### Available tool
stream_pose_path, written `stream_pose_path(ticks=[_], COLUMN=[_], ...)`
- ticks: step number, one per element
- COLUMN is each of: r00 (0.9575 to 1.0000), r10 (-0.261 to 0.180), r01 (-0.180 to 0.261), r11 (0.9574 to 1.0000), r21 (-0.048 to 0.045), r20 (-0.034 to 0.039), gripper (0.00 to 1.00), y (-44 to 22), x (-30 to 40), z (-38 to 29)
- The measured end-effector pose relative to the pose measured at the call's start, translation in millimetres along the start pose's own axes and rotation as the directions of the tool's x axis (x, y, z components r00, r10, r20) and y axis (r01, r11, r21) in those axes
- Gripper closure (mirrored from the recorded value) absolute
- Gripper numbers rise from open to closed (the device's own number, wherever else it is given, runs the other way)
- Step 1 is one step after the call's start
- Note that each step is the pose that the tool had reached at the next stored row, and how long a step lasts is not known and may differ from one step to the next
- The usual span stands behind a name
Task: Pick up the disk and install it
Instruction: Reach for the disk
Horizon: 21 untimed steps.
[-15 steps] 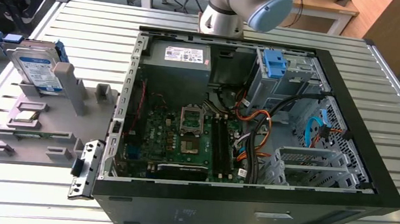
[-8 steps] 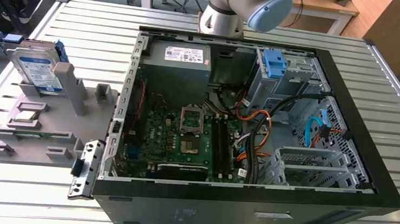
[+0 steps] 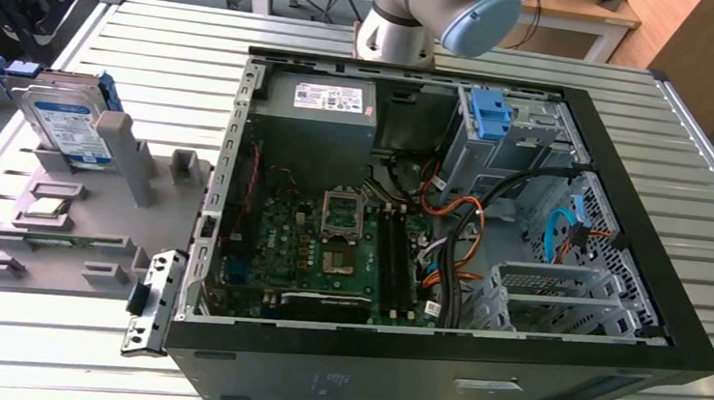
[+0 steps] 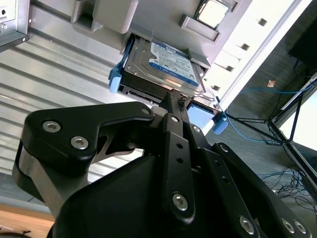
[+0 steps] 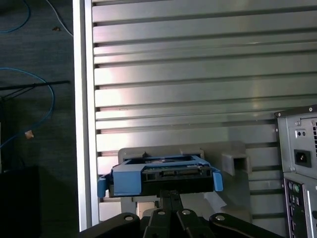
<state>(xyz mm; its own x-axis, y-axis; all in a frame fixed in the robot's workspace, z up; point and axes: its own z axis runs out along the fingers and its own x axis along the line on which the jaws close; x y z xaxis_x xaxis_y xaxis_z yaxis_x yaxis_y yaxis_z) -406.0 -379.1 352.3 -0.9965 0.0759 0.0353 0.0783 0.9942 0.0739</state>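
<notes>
The disk is a silver drive with a white-and-blue label and blue rails. It stands tilted in a slot of the grey fixture on the exterior view's left. In both wrist views the disk lies just beyond my gripper. The black fingers are pressed together, point at the disk's connector end, and hold nothing. The arm's base stands behind the computer case.
An open computer case fills the middle of the slatted metal table, with a blue bracket in its drive bay and a grey power-supply box. A processor chip sits on the fixture. The table's edge runs beside the disk.
</notes>
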Motion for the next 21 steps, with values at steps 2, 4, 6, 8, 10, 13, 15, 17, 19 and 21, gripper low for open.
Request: stream_pose_path(ticks=[2, 4, 6, 8, 10, 13, 15, 17, 19, 21], r00=[1.0000, 1.0000, 1.0000, 1.0000, 1.0000, 1.0000, 1.0000, 1.0000, 1.0000, 1.0000], r10=[0.000, 0.000, 0.000, 0.000, 0.000, 0.000, 0.000, 0.000, 0.001, 0.001], r01=[0.000, 0.000, 0.000, 0.000, 0.000, 0.000, 0.000, 0.000, -0.001, -0.001], r11=[1.0000, 1.0000, 1.0000, 1.0000, 1.0000, 1.0000, 0.9999, 0.9999, 0.9998, 0.9997], r21=[0.0006, 0.0021, 0.0040, 0.0058, 0.0081, 0.0092, 0.0117, 0.0149, 0.0207, 0.0243], r20=[0.0000, 0.0001, 0.0003, 0.0004, 0.0007, 0.0008, 0.0010, 0.0012, 0.0016, 0.0022], gripper=[0.89, 0.89, 0.89, 0.89, 0.89, 0.89, 0.89, 0.89, 0.89, 0.89], y=[0.3, 0.7, 1.1, 1.6, 2.0, 3.3, 4.9, 6.5, 7.6, 8.4], x=[0.3, 0.6, 0.9, 1.2, 1.5, 2.5, 2.9, 3.3, 3.5, 3.9], z=[1.6, 3.5, 5.3, 6.4, 7.0, 8.0, 8.7, 9.5, 10.3, 11.1])
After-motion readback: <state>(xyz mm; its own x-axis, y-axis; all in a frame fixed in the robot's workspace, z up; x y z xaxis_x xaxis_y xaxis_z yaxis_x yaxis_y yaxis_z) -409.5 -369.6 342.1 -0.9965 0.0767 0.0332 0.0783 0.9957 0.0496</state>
